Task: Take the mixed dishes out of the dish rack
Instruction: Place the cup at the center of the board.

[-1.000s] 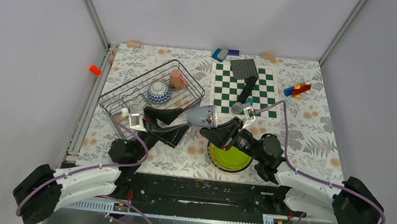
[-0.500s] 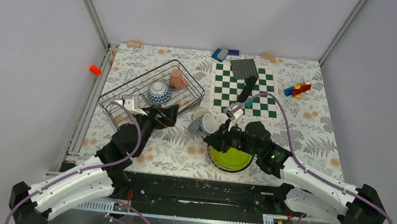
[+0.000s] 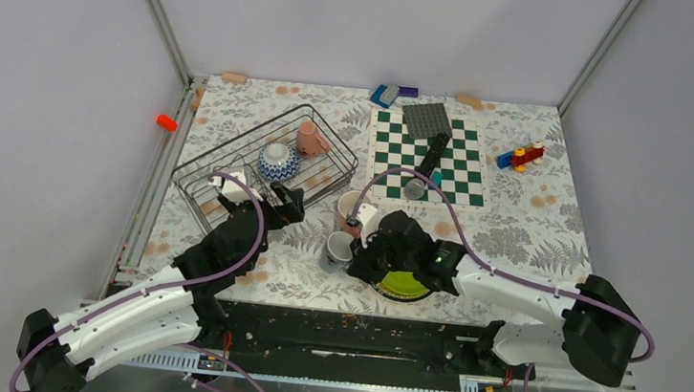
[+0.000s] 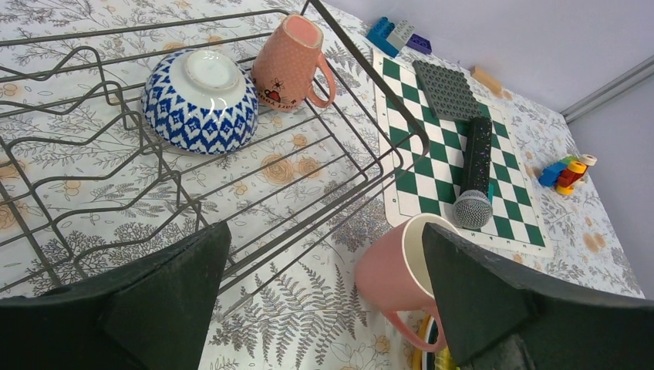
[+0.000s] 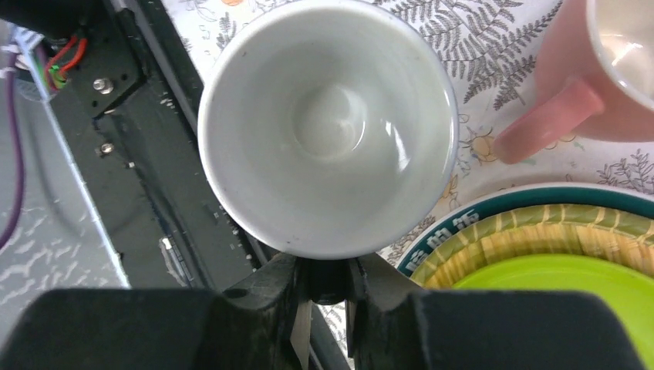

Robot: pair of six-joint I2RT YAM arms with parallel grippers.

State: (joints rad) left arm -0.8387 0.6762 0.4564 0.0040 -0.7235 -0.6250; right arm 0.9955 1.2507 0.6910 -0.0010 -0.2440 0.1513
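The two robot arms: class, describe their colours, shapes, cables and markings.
The left arm and right arm have white shells on their long links, with black joints and bases. A lilac cable runs along each. The left tool and right tool have chunky black fingers. A small green light glows near the right wrist.

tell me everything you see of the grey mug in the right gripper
The grey mug is a round, ceramic-looking cup, grey outside, glossy white and empty inside. It is upright, mouth up, the right gripper shut on it below the rim, probably on the handle. It is low over the floral table near the front edge, left of the plate stack and nearer than a pink mug. Whether its base touches the table cannot be told.
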